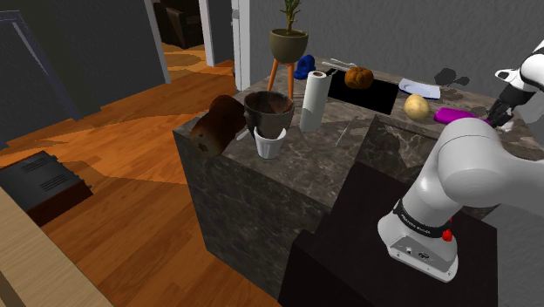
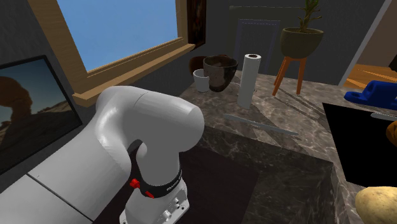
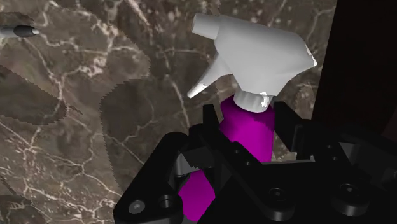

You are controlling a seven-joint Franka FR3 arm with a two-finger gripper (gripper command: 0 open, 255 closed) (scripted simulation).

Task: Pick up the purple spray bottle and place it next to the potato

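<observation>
Now, the purple spray bottle (image 3: 248,130) is gripped between the jaws just below its white trigger head (image 3: 254,54), which is seen beyond their tips; the marbled table (image 3: 95,127) is seen beneath, and the potato (image 1: 418,106) farther off.

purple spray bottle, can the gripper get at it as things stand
Probably yes: the gripper sits right at the purple spray bottle, straddling its body as it lies on the marble counter, and nothing stands between them.
</observation>
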